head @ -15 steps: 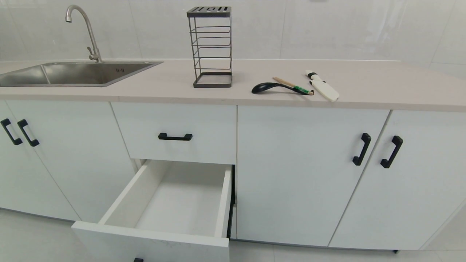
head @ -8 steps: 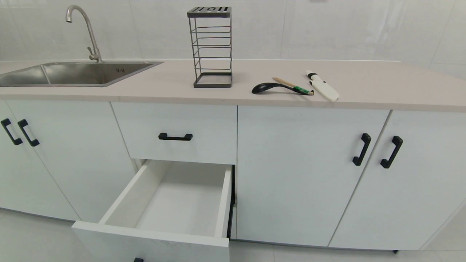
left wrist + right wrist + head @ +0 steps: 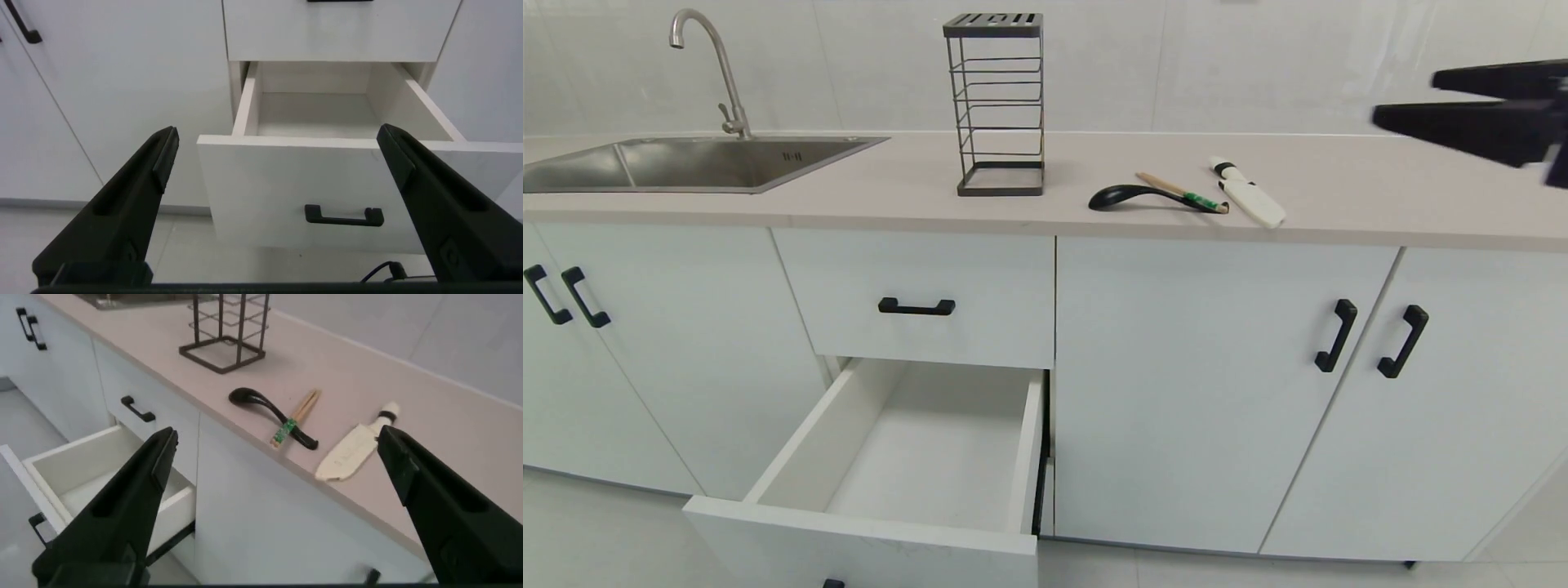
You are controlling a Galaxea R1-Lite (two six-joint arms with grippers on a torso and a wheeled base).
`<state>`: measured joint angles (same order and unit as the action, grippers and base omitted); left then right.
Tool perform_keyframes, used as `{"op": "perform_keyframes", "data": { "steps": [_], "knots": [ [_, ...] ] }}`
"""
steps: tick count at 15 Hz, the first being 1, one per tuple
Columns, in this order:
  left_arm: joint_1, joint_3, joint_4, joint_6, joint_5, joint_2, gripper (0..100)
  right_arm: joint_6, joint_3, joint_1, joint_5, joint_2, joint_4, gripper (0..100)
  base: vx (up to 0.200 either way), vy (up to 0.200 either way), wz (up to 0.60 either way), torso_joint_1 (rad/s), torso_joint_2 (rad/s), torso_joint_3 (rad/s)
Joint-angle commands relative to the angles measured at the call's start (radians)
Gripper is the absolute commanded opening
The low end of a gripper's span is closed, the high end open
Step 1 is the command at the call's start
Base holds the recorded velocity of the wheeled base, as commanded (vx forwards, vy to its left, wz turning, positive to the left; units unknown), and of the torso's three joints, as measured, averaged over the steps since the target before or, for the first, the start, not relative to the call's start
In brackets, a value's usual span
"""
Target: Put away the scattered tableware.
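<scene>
The black spoon (image 3: pixel 1131 196), the chopsticks (image 3: pixel 1181 193) and the white knife (image 3: pixel 1250 202) lay close together on the counter (image 3: pixel 866 200), with the chopsticks touching the spoon's handle. The right claw (image 3: pixel 1405 99) hung in the air off to their right — wide open, holding nothing. The left claw (image 3: pixel 278 135) was wide open and empty too, low down, facing the pulled-out drawer (image 3: pixel 858 523). A wire rack (image 3: pixel 996 106) and a sink (image 3: pixel 727 163) sat further left.

Drawer (image 3: pixel 862 527) pulled out, open from above. Wire rack (image 3: pixel 996 106) stands tall on desk (image 3: pixel 849 196), well apart from spoon (image 3: pixel 1112 198).
</scene>
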<state>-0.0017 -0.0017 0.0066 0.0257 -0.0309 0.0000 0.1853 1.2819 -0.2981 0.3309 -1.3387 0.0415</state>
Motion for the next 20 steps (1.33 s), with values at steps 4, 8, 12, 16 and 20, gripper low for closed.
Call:
{"op": "perform_keyframes", "data": {
  "steps": [4, 8, 12, 16, 20],
  "knots": [
    [0.0, 0.0, -0.002, -0.038, 0.003, 0.002, 100, 0.005, 0.12, -0.119, -0.121, -0.304, 0.008, 100, 0.0, 0.0, 0.0, 0.0, 0.0, 0.0],
    [0.0, 0.0, -0.002, -0.043, 0.003, 0.002, 100, 0.003, 0.125, -0.111, -0.216, -0.352, -0.017, 100, 0.0, 0.0, 0.0, 0.0, 0.0, 0.0],
    [0.0, 0.0, -0.002, -0.044, 0.003, 0.002, 100, -0.01, 0.194, -0.119, -0.296, -0.43, -0.032, 100, 0.0, 0.0, 0.0, 0.0, 0.0, 0.0],
    [0.0, 0.0, -0.002, -0.038, 0.003, 0.002, 100, -0.01, 0.186, -0.121, -0.296, -0.413, -0.032, 100, 0.1, 0.0, 0.0, 0.002, 0.0, 0.0],
    [0.0, 0.0, -0.002, -0.041, 0.003, 0.003, 100, -0.006, 0.103, -0.122, -0.297, -0.35, -0.031, 100, 0.0, 0.0, 0.0, 0.0, 0.0, 0.0]
  ]
}}
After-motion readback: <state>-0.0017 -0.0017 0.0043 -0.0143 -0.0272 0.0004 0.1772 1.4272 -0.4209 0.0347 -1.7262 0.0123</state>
